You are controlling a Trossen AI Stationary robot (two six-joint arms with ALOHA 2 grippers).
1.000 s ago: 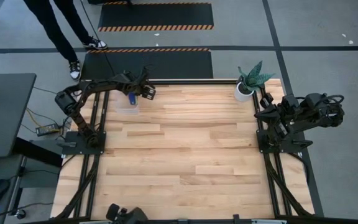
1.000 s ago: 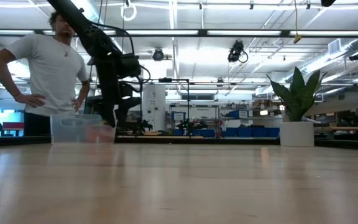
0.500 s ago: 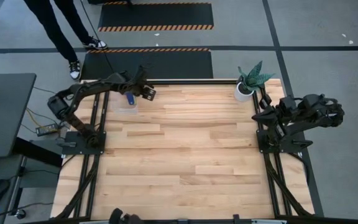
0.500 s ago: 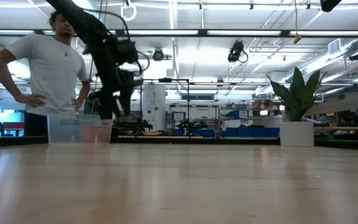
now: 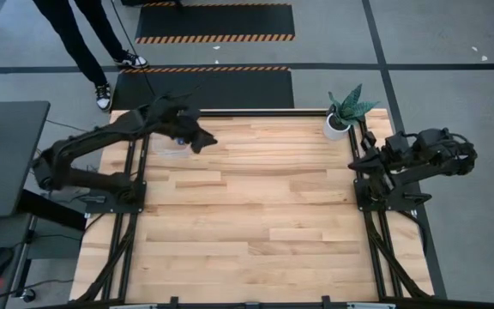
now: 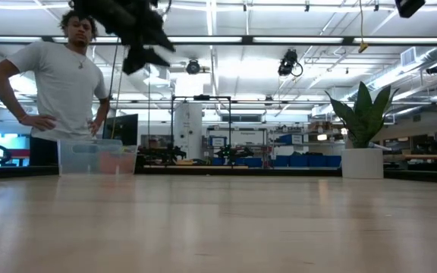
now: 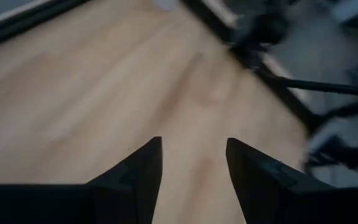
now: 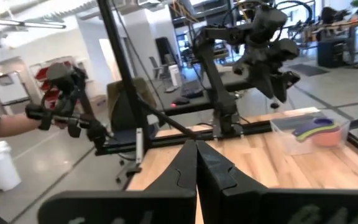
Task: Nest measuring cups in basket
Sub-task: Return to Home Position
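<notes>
Your left gripper (image 5: 201,141) hangs high over the far-left corner of the table (image 5: 256,215), its arm stretched out long from the base and its fingers spread with nothing between them. The basket (image 8: 288,127) sits just below it, with the measuring cups (image 8: 319,132) nested inside. Your right gripper (image 8: 196,165) sits tucked at the table's right edge, fingers pressed together, empty.

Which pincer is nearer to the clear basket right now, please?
The left. The left pincer hangs raised just beside the basket; the right pincer sits folded back near the potted plant, far across from it.
</notes>
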